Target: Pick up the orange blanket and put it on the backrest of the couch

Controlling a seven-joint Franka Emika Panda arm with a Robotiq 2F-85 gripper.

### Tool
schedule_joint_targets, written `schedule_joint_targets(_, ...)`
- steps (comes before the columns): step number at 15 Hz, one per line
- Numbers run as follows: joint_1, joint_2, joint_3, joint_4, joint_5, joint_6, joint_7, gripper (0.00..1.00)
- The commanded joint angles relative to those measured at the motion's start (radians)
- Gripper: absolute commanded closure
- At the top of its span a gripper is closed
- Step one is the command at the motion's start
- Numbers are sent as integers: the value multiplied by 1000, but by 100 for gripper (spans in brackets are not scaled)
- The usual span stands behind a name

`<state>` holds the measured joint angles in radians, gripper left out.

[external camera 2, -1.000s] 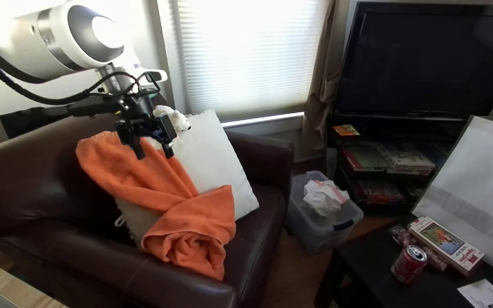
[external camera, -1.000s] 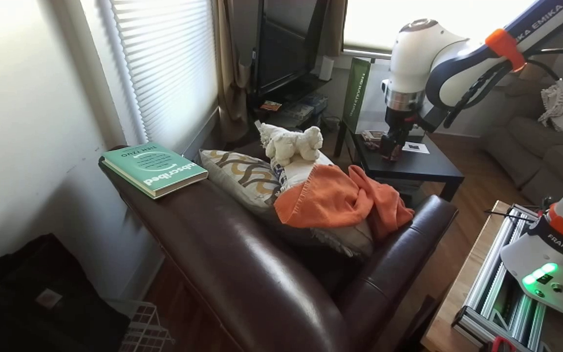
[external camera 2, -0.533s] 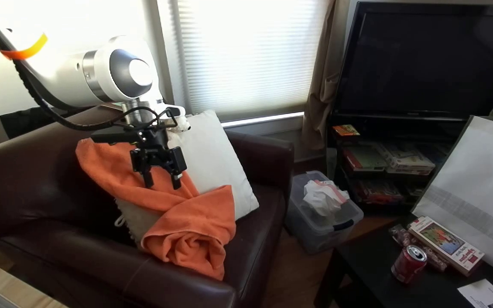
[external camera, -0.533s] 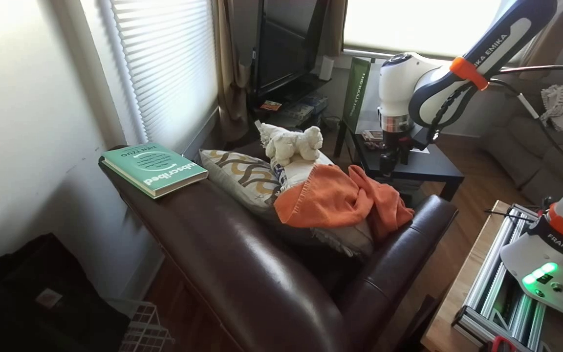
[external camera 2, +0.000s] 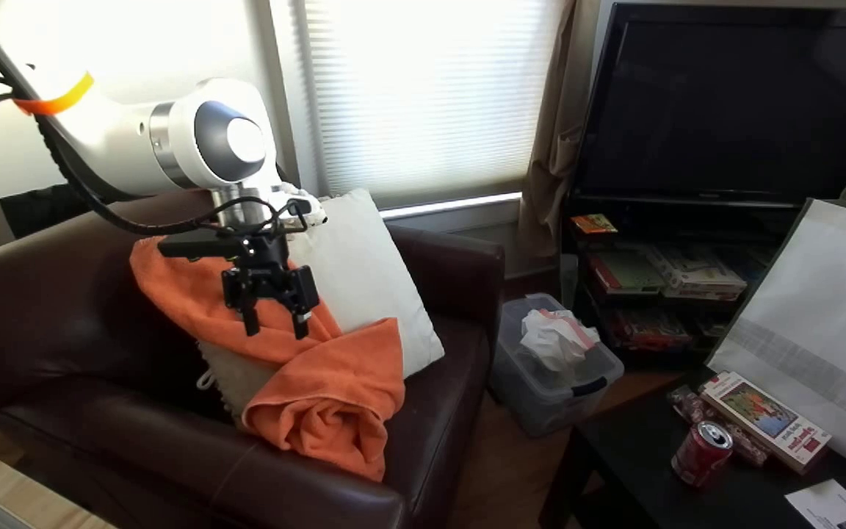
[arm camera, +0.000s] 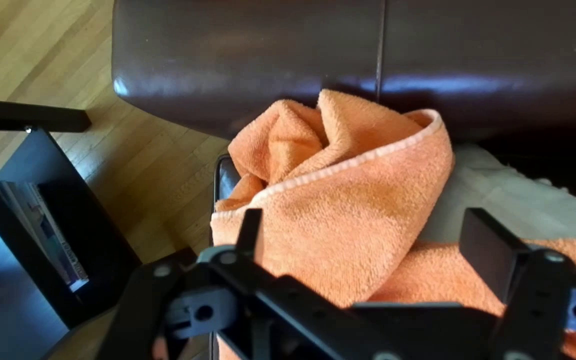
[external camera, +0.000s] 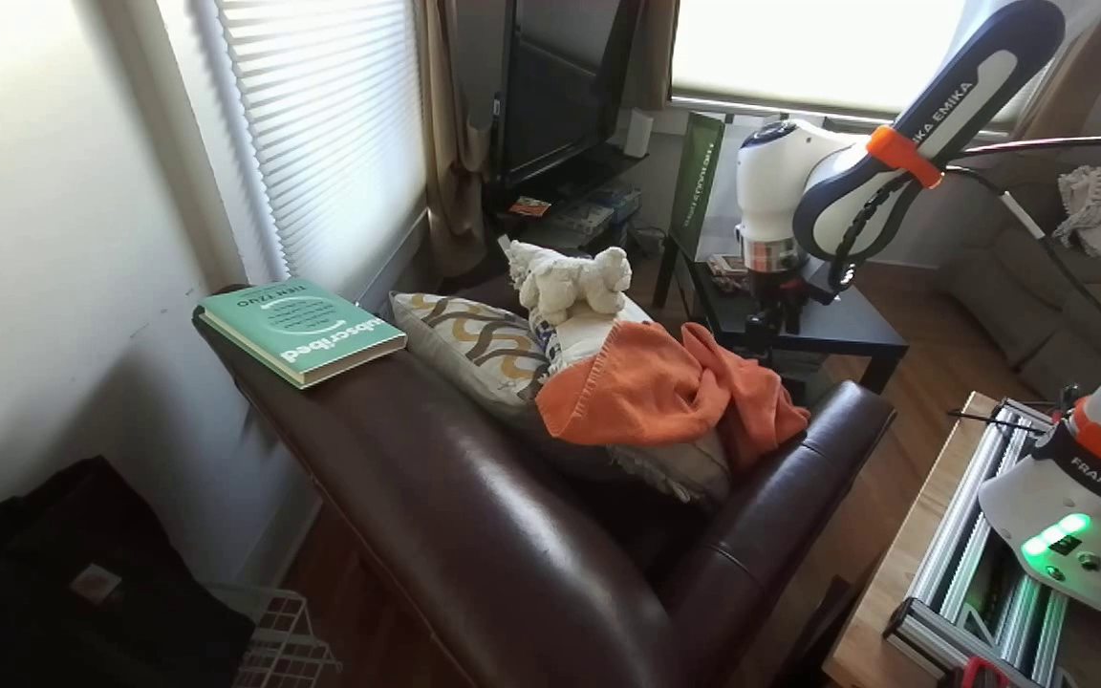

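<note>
Daylight glows through the blind (external camera 2: 430,95) while glare streaks the couch (external camera: 493,506)

The orange blanket (arm camera: 338,235) presented as fleecy cloth, rough-napped and matt. The couch (external camera 2: 158,441) showed smooth leather or a leather-like cover, glossy along the backrest (external camera: 484,478). The claw (external camera 2: 275,330) was matt for the most part. The storage bin (external camera 2: 537,404) was smooth, translucent plastic; the drink can (external camera 2: 698,457), shiny metal; the stuffed toy (external camera: 570,284), rough plush; the counter (external camera: 847,330), smooth with faint sheen; the floor (arm camera: 158,160), low-gloss wood planking.
</note>
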<state>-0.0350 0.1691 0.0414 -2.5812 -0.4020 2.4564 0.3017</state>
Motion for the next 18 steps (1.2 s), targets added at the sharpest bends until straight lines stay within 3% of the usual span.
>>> schedule_joint_targets(1, 37, 127, -71, 12, -69, 65, 11, 0)
schedule_joint_targets(3, 42, 201, -103, 21, -71, 179, 2, 0)
schedule_joint_targets(6, 24, 297, -88, 12, 67, 401, -72, 0)
schedule_joint_targets(8, 31, 337, -75, 8, 141, 490, -111, 0)
schedule_joint_targets(10, 91, 381, -117, 28, 184, 522, -91, 0)
schedule_joint_targets(12, 203, 417, -223, 51, 210, 528, -13, 0)
schedule_joint_targets(13, 222, 427, -243, 55, 229, 522, 0, 0)
schedule_joint_targets(14, 256, 442, -276, 67, 248, 515, 29, 5)
schedule_joint_targets(15, 286, 452, -305, 72, 265, 508, 52, 25)
schedule_joint_targets(18, 317, 483, -327, 94, 313, 483, 73, 36)
